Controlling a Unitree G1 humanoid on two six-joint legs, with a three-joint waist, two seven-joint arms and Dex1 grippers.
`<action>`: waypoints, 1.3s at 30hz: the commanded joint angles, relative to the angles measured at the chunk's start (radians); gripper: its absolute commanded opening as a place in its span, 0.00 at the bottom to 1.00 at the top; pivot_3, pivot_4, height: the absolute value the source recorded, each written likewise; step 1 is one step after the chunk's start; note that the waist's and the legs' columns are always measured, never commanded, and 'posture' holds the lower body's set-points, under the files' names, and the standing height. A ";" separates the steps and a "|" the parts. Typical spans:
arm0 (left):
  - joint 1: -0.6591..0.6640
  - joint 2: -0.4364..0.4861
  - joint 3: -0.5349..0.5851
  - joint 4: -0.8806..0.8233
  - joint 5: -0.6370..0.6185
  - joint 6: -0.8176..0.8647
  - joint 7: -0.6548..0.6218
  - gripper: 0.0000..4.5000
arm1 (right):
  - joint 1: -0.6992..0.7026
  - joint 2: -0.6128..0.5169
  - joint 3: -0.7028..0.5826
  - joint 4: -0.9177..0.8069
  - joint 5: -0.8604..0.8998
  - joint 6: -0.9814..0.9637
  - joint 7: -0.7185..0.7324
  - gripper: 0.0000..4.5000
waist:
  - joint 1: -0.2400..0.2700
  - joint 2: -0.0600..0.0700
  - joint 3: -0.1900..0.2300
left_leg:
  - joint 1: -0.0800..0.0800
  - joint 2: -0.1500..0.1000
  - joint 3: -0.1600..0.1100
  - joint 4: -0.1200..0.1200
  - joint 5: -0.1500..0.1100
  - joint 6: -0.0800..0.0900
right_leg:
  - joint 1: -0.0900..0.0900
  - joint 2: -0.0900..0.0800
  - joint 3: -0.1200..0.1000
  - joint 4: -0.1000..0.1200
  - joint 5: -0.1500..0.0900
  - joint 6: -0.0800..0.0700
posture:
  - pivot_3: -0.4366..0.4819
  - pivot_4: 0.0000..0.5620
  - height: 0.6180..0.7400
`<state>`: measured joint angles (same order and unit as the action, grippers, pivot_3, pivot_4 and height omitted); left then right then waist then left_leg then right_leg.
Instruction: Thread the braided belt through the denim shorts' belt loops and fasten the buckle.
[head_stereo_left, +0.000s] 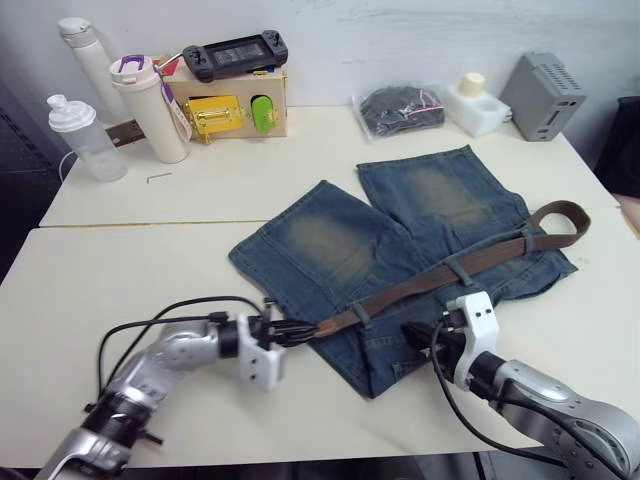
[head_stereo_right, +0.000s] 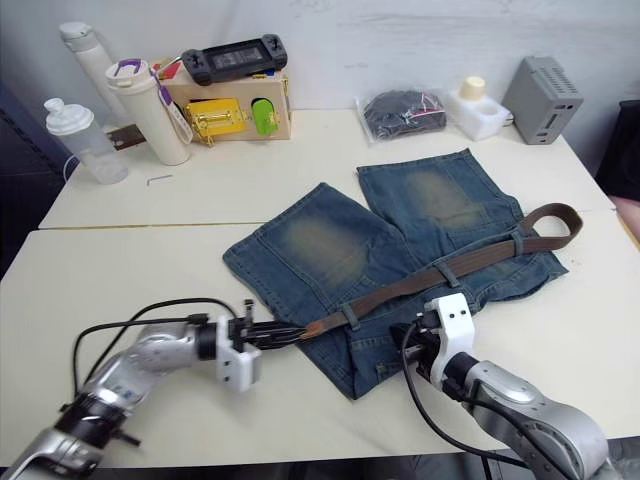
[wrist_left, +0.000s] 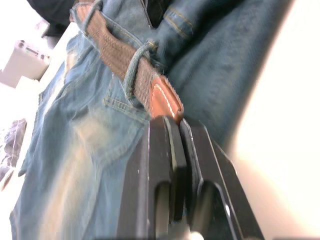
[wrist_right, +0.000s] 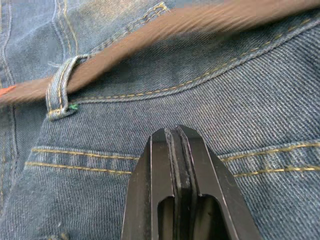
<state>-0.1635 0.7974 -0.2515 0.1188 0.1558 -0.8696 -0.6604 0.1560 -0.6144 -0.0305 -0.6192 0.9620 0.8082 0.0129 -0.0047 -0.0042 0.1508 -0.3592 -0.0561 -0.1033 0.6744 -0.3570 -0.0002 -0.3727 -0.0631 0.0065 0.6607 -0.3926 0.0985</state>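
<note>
The denim shorts (head_stereo_left: 400, 255) lie flat on the counter (head_stereo_left: 120, 270), waistband toward the near edge and right side, the two legs pointing toward the far edge. The braided belt (head_stereo_left: 470, 262) runs along the waistband through several belt loops (head_stereo_left: 360, 316), from a curled loop of strap near the right edge of the counter down to its smooth brown tip just past the waistband's near left corner. The left gripper (head_stereo_left: 300, 331) is raised above the counter beside that corner, its fingers (wrist_left: 170, 150) pressed together on the belt's leather tip, just clear of the nearest loop. The right gripper (head_stereo_left: 418, 335) rests over the denim near the near edge, below the belt, with its fingers (wrist_right: 177, 150) closed flat together and nothing seen between them; whether they touch the cloth I cannot tell. The buckle is not clear to make out at the curled end. Along the far edge stand bottles (head_stereo_left: 150, 105), a wooden box (head_stereo_left: 235, 105) with a handheld console on top, a dark bundle in a clear bag (head_stereo_left: 400, 108) and a grey box (head_stereo_left: 543, 95).
</note>
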 joint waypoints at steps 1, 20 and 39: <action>0.066 0.124 0.062 0.140 -0.044 -0.142 -0.026 0.00 | 0.001 0.024 0.024 0.028 -0.029 0.056 -0.010 0.01 | 0.001 0.000 -0.001 | 0.003 0.000 0.000 -0.001 0.000 0.000 | 0.003 0.000 0.000 -0.001 0.000 0.000 | 0.48 0.27 1.00; -0.005 0.427 0.112 0.853 0.168 -0.627 0.108 0.00 | -0.063 0.108 0.023 0.017 -0.053 0.109 0.064 0.01 | -0.023 0.003 -0.004 | 0.007 0.001 0.002 -0.012 0.001 -0.002 | -0.001 0.000 0.000 0.002 0.000 0.000 | 0.48 0.27 1.00; 0.362 0.791 0.136 -0.259 -0.935 0.329 -0.374 1.00 | -0.153 0.086 -0.151 0.061 0.161 0.194 0.163 0.99 | -0.023 0.004 0.000 | 0.001 0.000 0.002 -0.010 0.000 0.001 | 0.000 -0.003 0.001 -0.003 0.000 0.000 | 0.48 0.27 1.00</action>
<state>0.1788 1.5786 -0.1712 -0.0594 -0.6829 -0.6461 -0.9945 0.0106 -0.5097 -0.1393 -0.5587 1.0890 0.9929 0.1629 -0.0277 -0.0006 0.1509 -0.3579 -0.0567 -0.1011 0.6643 -0.3565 0.0007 -0.3720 -0.0659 0.0077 0.6566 -0.3928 0.0980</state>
